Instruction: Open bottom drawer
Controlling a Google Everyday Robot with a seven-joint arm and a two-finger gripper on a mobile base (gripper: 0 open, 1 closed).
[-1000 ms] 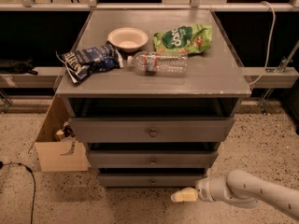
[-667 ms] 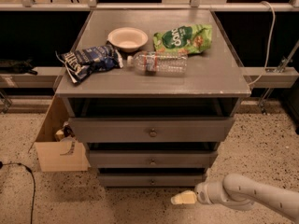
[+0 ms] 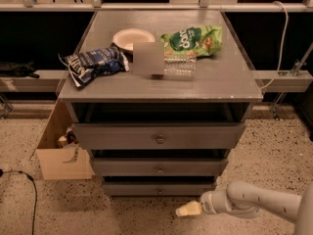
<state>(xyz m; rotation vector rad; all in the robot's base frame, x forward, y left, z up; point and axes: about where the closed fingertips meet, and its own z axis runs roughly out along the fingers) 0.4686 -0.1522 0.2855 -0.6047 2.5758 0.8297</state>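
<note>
The bottom drawer [image 3: 159,188] is the lowest, narrowest gray front of the cabinet, with a tiny round knob [image 3: 159,190]. It sits slightly out from the cabinet body. Above it are the middle drawer [image 3: 159,167] and the tall top drawer [image 3: 159,136]. My gripper [image 3: 187,209] is at the end of a white arm coming in from the lower right. Its pale tip is near the floor, just below and to the right of the bottom drawer's knob, not touching it.
The cabinet top [image 3: 225,77] holds a white bowl [image 3: 133,38], a green chip bag [image 3: 192,41], a blue chip bag [image 3: 94,64] and a clear plastic bottle [image 3: 179,66]. A cardboard box [image 3: 62,156] stands on the speckled floor left of the cabinet. A black cable [image 3: 27,190] lies at lower left.
The gripper has dropped slightly and stayed near the floor in front of the bottom drawer. The drawers have not moved.
</note>
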